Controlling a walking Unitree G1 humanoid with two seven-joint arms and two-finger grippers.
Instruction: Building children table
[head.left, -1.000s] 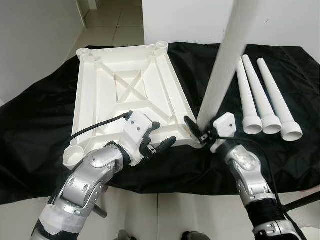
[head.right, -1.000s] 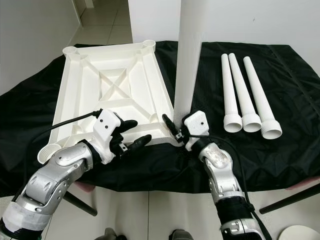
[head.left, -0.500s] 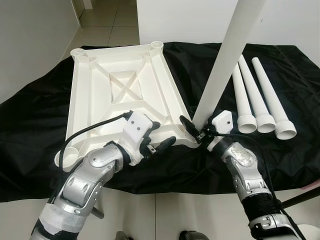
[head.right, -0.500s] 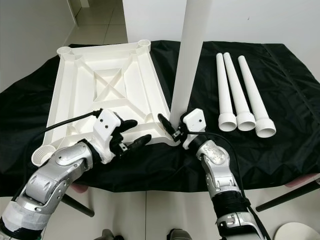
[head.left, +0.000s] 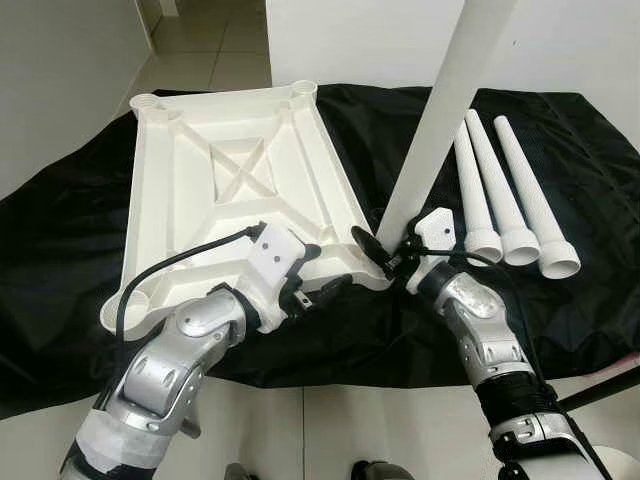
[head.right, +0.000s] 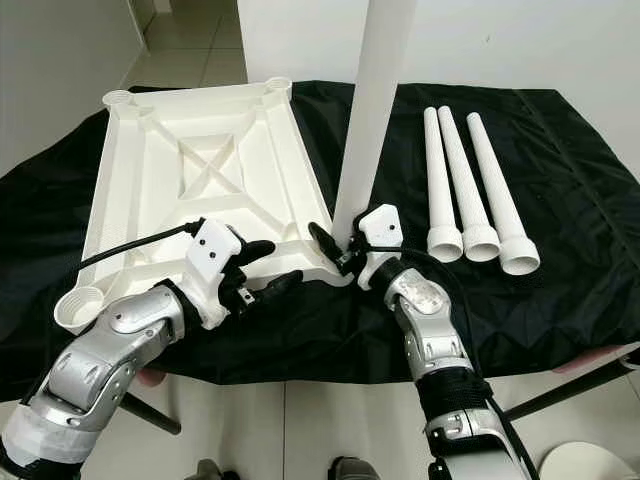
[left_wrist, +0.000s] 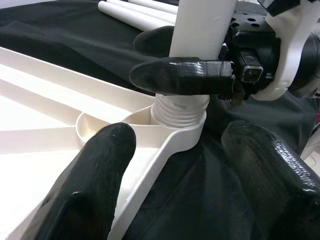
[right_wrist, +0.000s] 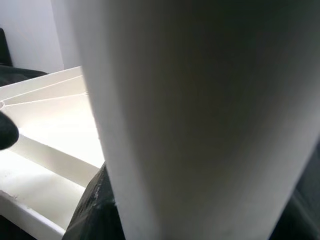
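The white children's table top (head.left: 230, 190) lies upside down on a black cloth (head.left: 60, 250). A long white leg (head.left: 440, 110) stands nearly upright in its near right corner socket (left_wrist: 175, 135), and the leg's threaded base (left_wrist: 180, 107) sits in that socket. My right gripper (head.left: 385, 245) is shut on the leg just above the base, one black finger (left_wrist: 182, 75) across its front. My left gripper (head.left: 325, 272) is open at the table top's front edge, just left of that corner. Its fingers (left_wrist: 95, 175) straddle the edge without touching it.
Three loose white legs (head.left: 500, 190) lie side by side on the cloth to the right, wide ends toward me. The cloth's front edge (head.left: 340, 375) hangs just past my forearms, with tiled floor below. A white wall (head.right: 520, 40) stands behind.
Most of the picture has shifted as the camera moved. The table top has shifted left relative to my left gripper, and my right gripper keeps its place on the leg.
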